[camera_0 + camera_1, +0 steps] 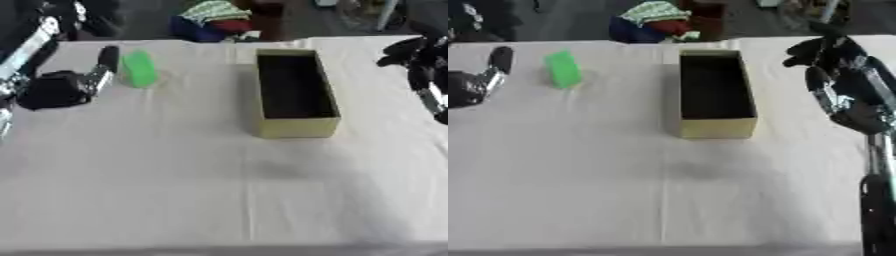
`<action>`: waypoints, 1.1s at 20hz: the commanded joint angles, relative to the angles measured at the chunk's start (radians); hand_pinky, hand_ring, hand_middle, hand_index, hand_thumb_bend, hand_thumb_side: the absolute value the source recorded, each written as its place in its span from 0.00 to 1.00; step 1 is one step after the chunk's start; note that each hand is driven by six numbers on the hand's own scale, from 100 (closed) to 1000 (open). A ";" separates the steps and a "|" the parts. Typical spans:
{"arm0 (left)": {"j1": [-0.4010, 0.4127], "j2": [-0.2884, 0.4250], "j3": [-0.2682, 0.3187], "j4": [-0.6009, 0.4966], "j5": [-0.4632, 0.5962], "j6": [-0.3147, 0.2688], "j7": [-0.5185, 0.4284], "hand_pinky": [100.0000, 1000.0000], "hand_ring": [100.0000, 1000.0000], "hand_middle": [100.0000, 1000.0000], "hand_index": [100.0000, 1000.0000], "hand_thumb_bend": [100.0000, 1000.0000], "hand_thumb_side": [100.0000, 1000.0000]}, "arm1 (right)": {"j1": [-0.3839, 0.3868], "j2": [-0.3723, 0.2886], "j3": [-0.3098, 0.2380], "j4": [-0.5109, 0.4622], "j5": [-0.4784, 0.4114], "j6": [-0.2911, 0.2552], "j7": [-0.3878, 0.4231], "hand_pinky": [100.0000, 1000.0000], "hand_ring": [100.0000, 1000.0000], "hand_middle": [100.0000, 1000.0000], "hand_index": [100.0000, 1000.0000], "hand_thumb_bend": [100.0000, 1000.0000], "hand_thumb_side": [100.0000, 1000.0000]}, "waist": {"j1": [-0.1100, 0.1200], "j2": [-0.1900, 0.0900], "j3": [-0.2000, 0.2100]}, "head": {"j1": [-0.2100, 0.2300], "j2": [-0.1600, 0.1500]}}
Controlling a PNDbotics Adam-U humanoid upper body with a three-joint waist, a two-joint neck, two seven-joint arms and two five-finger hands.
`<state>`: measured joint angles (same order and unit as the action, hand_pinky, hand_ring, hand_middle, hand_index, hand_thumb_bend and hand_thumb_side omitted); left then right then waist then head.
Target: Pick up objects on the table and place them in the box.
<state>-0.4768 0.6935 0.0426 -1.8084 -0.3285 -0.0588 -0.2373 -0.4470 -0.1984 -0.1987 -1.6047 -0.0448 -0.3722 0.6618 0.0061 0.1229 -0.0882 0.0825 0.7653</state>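
A green block-shaped object (139,69) lies on the white tablecloth (175,175) at the far left of the table, its long side running from far to near. Just to its left is the left hand (98,72), reaching in from the left edge with the dark palm low over the cloth and a finger stretched toward the far side; the fingers look straight rather than curled, and they hold nothing. The finger does not touch the green object, but it is near it.

The box (296,127), an open rectangular carton with tan walls and a dark inside, stands right of centre on the far half of the table, well apart from the green object. Nothing can be seen in its dark interior.

The right hand (833,65) hangs at the far right, raised above the cloth and to the right of the box, its fingers loosely bent downward and grasping nothing. Its silver and black forearm (872,150) runs down the right edge
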 commanded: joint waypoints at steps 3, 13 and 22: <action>-0.161 0.101 0.025 0.270 -0.046 0.025 0.072 0.67 0.65 0.66 0.88 0.00 0.41 | -0.006 -0.013 0.008 -0.010 0.003 -0.001 0.006 0.82 0.70 0.70 0.99 0.00 0.41 | 0.005 -0.019 -0.007 | 0.009 0.005; -0.453 0.054 -0.004 0.852 -0.284 0.007 0.099 0.68 0.66 0.67 0.89 0.00 0.47 | -0.009 -0.007 0.025 -0.004 -0.005 -0.002 0.026 0.82 0.70 0.70 0.99 0.00 0.41 | 0.011 -0.024 -0.042 | 0.045 0.005; -0.548 -0.035 -0.004 1.142 -0.455 -0.053 0.143 0.69 0.68 0.70 0.90 0.00 0.63 | -0.022 -0.004 0.041 -0.003 -0.013 -0.002 0.046 0.82 0.70 0.70 0.99 0.00 0.42 | 0.024 -0.010 -0.084 | 0.090 0.005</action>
<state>-0.9970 0.6432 0.0371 -0.6727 -0.7629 -0.0997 -0.0959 -0.4494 -0.1908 -0.1591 -1.5978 -0.0488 -0.3721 0.7027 0.0301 0.1269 -0.1727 0.1651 0.7653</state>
